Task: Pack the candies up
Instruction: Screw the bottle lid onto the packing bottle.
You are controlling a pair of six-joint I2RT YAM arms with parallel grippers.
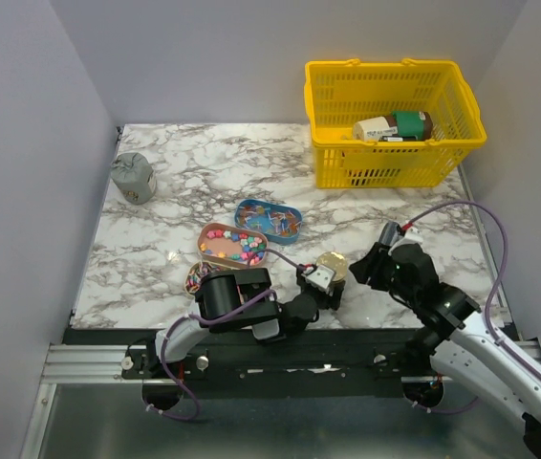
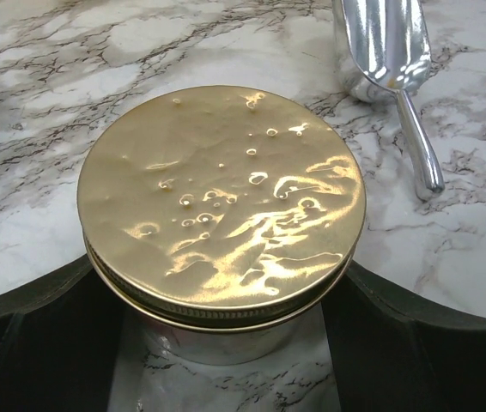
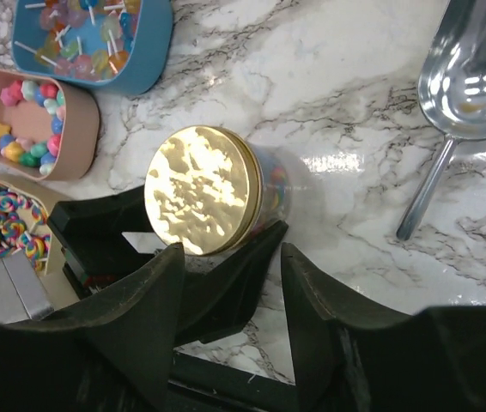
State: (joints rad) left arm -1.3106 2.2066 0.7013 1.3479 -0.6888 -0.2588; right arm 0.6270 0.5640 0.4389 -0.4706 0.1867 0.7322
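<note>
A small glass jar with a gold lid (image 2: 221, 197) stands on the marble between my left gripper's (image 2: 222, 335) black fingers (image 2: 45, 335), which press its sides. Coloured candies (image 3: 276, 184) show through the jar's glass. More candies lie in a pink tin (image 3: 28, 120), a blue tin (image 3: 88, 39) and a third tin of swirl lollipops (image 3: 3, 225). My right gripper (image 3: 233, 257) hangs just right of the jar (image 1: 333, 265), jaws apart with nothing between them. In the top view the left gripper (image 1: 324, 280) and the right gripper (image 1: 366, 270) flank the jar.
A silver metal scoop (image 3: 473, 73) lies empty on the marble to the right of the jar. A yellow basket (image 1: 385, 164) holding a few items stands at the back right. A grey pouch (image 1: 133, 178) sits at the far left.
</note>
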